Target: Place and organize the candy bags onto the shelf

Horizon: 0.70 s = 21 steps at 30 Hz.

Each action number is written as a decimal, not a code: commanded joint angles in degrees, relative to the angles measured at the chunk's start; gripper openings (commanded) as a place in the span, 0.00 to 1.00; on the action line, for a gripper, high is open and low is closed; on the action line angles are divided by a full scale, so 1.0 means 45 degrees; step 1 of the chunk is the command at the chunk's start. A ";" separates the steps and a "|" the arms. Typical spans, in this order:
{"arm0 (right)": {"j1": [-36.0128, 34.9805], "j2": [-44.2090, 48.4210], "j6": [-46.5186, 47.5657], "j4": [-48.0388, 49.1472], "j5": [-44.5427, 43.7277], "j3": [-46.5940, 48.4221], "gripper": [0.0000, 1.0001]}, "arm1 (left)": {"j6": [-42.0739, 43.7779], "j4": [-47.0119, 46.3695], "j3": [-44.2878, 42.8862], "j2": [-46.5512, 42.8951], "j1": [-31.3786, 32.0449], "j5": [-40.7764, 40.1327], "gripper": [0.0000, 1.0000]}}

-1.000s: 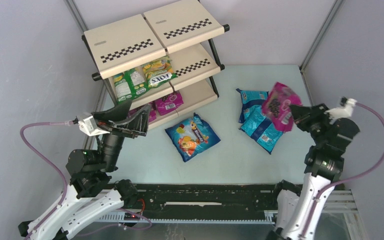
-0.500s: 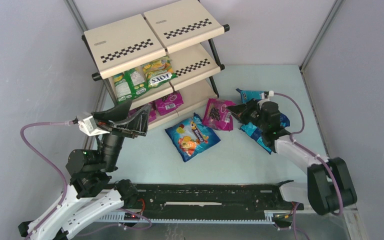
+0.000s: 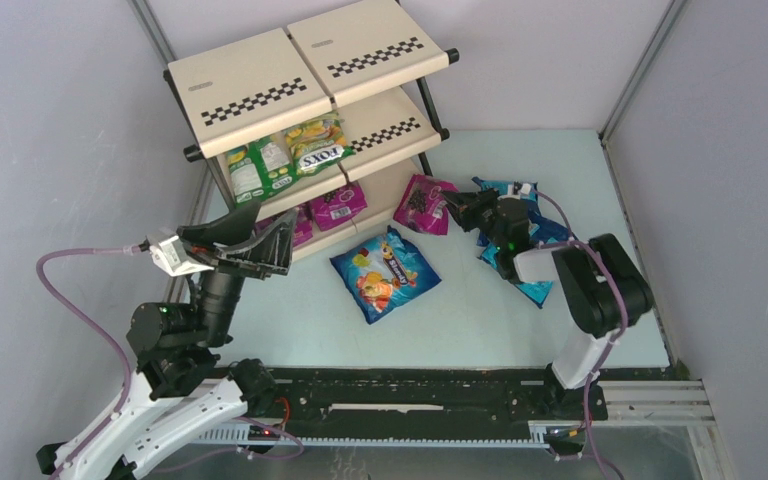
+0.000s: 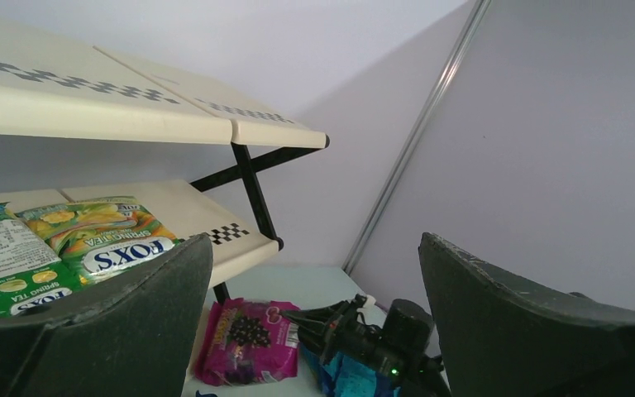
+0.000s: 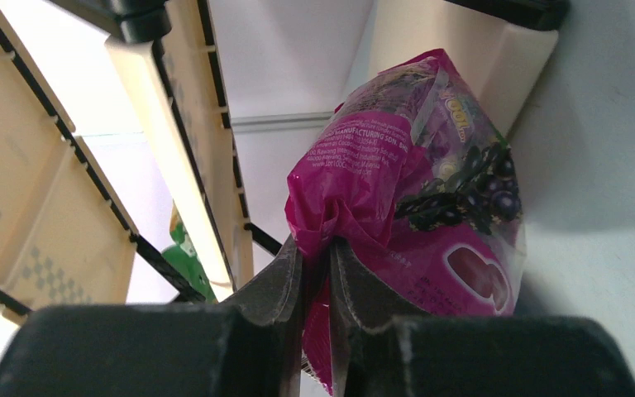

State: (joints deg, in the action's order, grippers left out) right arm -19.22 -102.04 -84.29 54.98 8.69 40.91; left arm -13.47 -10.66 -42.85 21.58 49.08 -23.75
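R arm reaches low across the bench [image 3: 460,320] toward the shelf [image 3: 260,90]. Right claw [image 3: 450,208] is clamped on a magenta bag [image 3: 422,203] w/ dark berries, gripping it by a crumpled edge. Wrist view shows both fingers [image 5: 269,289] squeezed tight on the plastic, w/ the bag body sticking out past the tips. That bag is just beside the right end of the shelf's bottom tier, not on it; can't tell if it touches the bench. L arm is raised in front of the shelf's left half. Left claw [image 3: 255,238] is wide open, holding nothing, apart from every bag. On the shelf, green-yellow bags [image 3: 280,160] sit side by side on the left part of the mid tier, down near the checkered front strip. Two more magenta bags [image 3: 338,205] are on the bottom tier, the left one partly hidden behind the left claw. On the bench, a blue bag [image 3: 385,272] w/ orange fruit art lies flat near the shelf front, between the two arms. Teal-blue bags [image 3: 533,290] are piled to the right, partly under the R arm, well apart from the shelf.
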 commanded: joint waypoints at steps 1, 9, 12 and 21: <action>-0.0341 -0.0602 -0.1603 0.3738 -0.0332 0.1542 0.00 | 0.0207 -0.0365 0.0165 -0.0163 0.0219 -0.0259 1.00; -0.0430 -0.1416 -0.2404 0.3828 -0.0736 0.2702 0.00 | 0.0394 -0.0541 0.0247 -0.0371 0.0548 -0.0499 1.00; -0.0682 -0.2095 -0.2819 0.3817 -0.1023 0.3407 0.00 | 0.0430 -0.0562 0.0251 -0.0403 0.0579 -0.0552 1.00; -0.1187 -0.3921 -0.2831 0.3321 -0.1930 0.4211 0.00 | 0.0513 -0.0522 0.0236 -0.0534 0.0606 -0.0722 1.00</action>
State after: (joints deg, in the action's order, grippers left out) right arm -23.68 -118.04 -94.43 63.37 2.83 57.56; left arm -12.95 -11.51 -42.85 19.70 51.37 -25.43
